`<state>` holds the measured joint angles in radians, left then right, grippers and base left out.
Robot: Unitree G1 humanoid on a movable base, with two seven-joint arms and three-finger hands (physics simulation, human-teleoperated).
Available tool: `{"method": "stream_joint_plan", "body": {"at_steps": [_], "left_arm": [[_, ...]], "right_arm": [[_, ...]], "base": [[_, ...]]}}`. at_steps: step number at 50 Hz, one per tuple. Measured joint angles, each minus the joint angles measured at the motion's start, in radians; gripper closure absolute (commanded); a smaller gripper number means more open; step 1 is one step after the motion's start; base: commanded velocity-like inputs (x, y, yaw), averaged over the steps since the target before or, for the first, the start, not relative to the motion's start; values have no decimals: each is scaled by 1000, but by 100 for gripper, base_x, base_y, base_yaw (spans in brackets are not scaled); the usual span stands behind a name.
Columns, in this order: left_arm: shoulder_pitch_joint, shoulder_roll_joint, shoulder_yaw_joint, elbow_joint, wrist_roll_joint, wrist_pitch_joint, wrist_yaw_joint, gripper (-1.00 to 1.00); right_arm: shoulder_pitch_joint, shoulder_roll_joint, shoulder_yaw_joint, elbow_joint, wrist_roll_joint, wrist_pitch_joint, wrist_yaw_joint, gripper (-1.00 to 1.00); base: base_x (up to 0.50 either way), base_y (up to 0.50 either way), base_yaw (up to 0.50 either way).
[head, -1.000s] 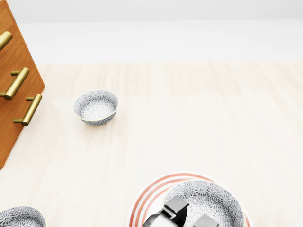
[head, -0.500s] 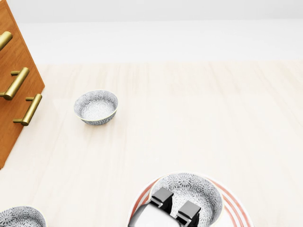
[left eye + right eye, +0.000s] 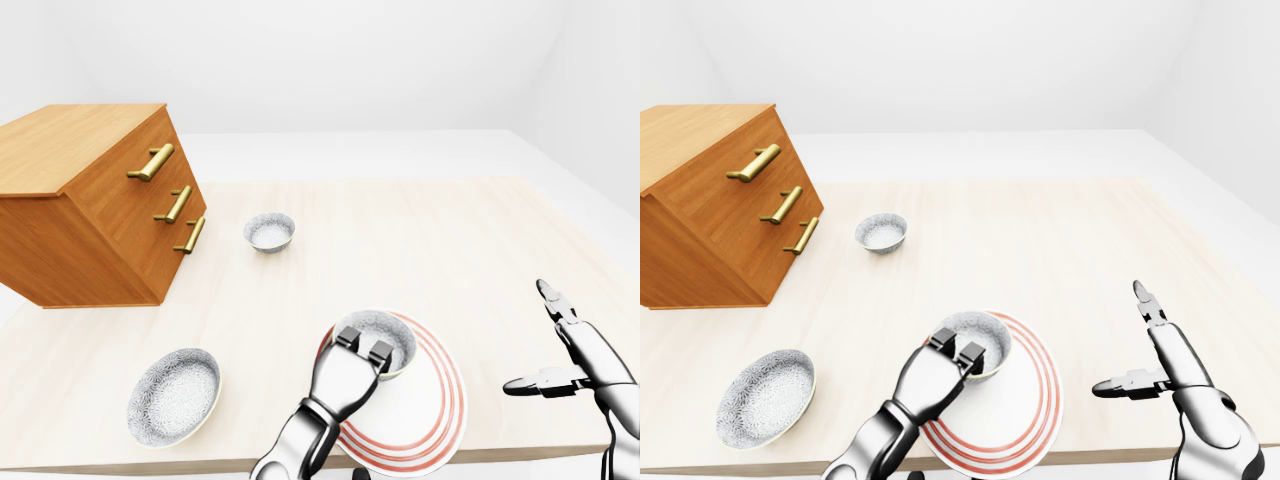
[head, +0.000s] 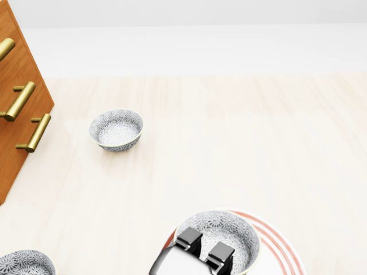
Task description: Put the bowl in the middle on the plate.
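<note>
Head view, change: your middle bowl (image 4: 221, 228) has slid left across the plate (image 4: 279, 243) since a second ago, and your left hand (image 4: 184, 259) went with it. It now sits over the plate's left part instead of its centre.
Head view, unchanged: the small bowl (image 4: 116, 130) and the drawer chest (image 4: 16, 109) sit just where they were, so the camera has not moved.
Head view, left hand: two dark fingertips are hooked over the bowl's near rim and clamp it; the thumb is hidden.
Left-eye view, bowl: it overlaps the upper-left rim of the red-ringed plate. You cannot tell whether it rests on the plate or hangs just above.
Left-eye view, others: the large bowl (image 3: 173, 396) lies at lower left on the table (image 3: 420, 240), well apart from the plate.
Right-eye view, right hand (image 3: 1155, 362): it is off to the right of the plate with fingers spread wide, holding nothing.
</note>
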<state>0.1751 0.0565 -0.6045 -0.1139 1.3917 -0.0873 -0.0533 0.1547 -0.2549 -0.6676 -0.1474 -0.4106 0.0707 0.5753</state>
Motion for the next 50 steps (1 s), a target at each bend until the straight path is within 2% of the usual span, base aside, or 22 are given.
{"method": "stream_joint_plan", "body": {"at_steps": [22, 37, 38, 39, 40, 41, 42, 50], "left_arm": [[8, 10, 16, 25, -5, 0, 18, 100], [8, 10, 30, 22, -18, 0, -1, 100], [9, 10, 30, 21, -19, 0, -2, 24], [9, 11, 30, 18, -23, 0, -4, 10], [10, 11, 30, 16, -21, 0, -4, 10], [11, 12, 29, 14, -20, 0, -4, -72], [13, 13, 29, 12, -21, 0, -7, -100], [23, 22, 35, -24, -47, 0, -26, -100]], "right_arm": [[0, -1, 0, 0, 0, 0, -1, -100], [0, 1, -2, -5, -1, 4, 1, -100], [0, 1, -1, -5, -1, 4, 1, -100], [0, 0, -1, -5, 0, 4, 1, -100], [0, 0, -1, -4, 0, 4, 1, -100], [0, 0, -1, -4, 0, 4, 1, -100], [0, 0, -1, -4, 0, 4, 1, -100], [-1, -1, -1, -3, 0, 5, 0, -100]], "base": [[0, 0, 0], [0, 0, 0], [0, 0, 0], [0, 0, 0], [0, 0, 0], [0, 0, 0], [0, 0, 0], [0, 0, 0]]}}
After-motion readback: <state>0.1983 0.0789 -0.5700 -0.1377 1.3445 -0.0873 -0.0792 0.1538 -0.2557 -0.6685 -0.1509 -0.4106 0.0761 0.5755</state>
